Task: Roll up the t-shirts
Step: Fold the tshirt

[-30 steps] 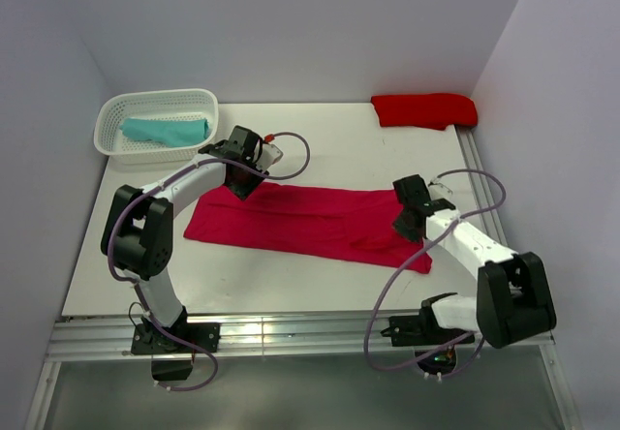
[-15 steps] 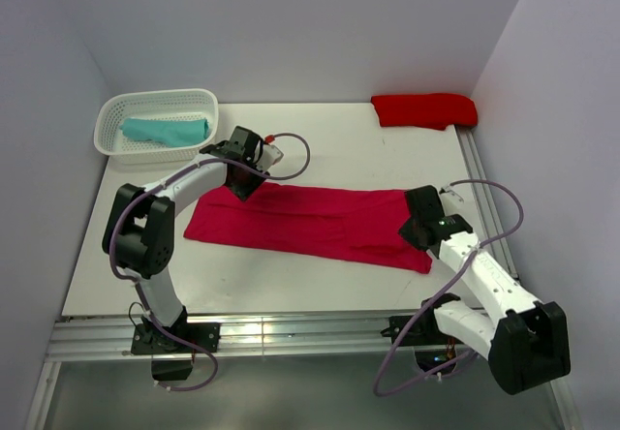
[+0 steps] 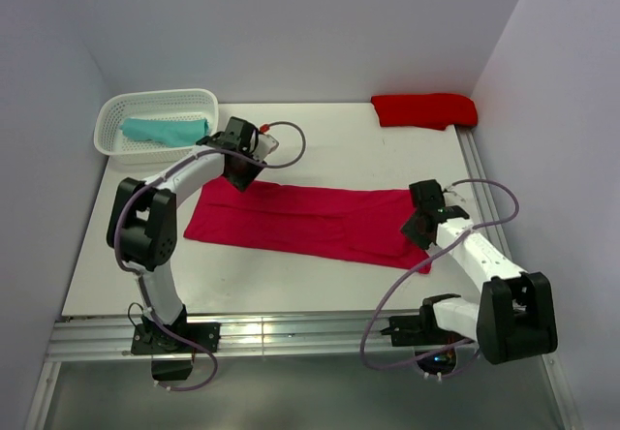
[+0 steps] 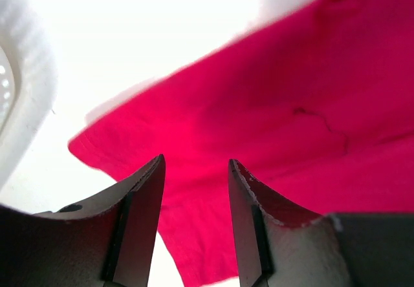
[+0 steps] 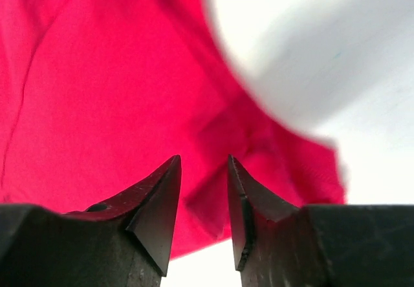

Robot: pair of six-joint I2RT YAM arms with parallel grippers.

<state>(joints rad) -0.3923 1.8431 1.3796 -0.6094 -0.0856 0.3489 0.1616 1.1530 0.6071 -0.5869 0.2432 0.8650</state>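
Observation:
A raspberry-crimson t-shirt (image 3: 310, 222) lies flat on the table as a long folded strip. My left gripper (image 3: 236, 176) hovers over its far left corner. In the left wrist view the gripper (image 4: 196, 164) is open, with the shirt (image 4: 291, 106) showing beyond the gap and nothing between the fingers. My right gripper (image 3: 418, 232) is over the strip's right end. It is open in the right wrist view (image 5: 202, 161), just above rumpled cloth (image 5: 97, 93). A scarlet t-shirt (image 3: 424, 110) lies bunched at the back right. A teal t-shirt (image 3: 165, 132) lies in the basket.
The white lattice basket (image 3: 111, 110) stands at the back left, close behind my left gripper; its wall shows in the left wrist view (image 4: 19, 93). Walls close the table on three sides. A metal rail (image 3: 291, 333) runs along the near edge.
My right gripper has opened and stayed over the shirt's right end. My left gripper has drawn slightly back toward the shirt's far left corner. The shirt's right end now lies flatter.

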